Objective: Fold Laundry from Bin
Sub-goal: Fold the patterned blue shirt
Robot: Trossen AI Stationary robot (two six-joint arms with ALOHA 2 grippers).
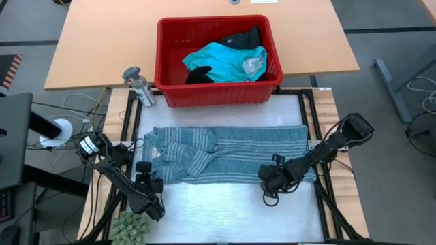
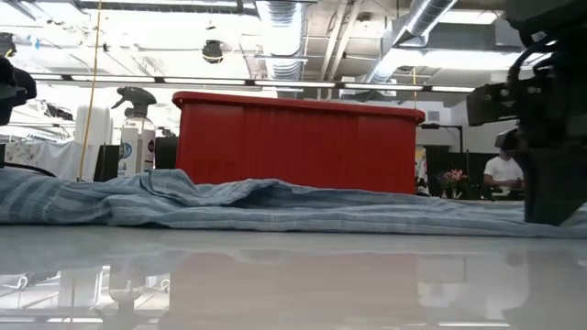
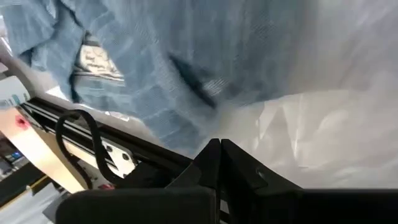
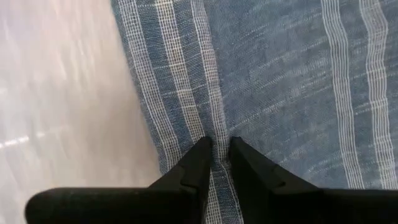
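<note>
A grey spray bottle [image 1: 137, 84] is seen well beyond the left hand [image 1: 145, 185], whose fingers [image 3: 214, 163] are pressed closed on nothing at the near edge of the one blue-grey striped garment [image 1: 231, 153] being spread on the tabletop [image 1: 225, 211]. Beyond both hands, one red bin [image 1: 216, 90] is holding turquoise [image 1: 225, 60] and black [image 1: 242, 37] laundry, hidden in the low view. The right hand [image 1: 270, 178] is pinching a fold of the striped cloth.
</note>
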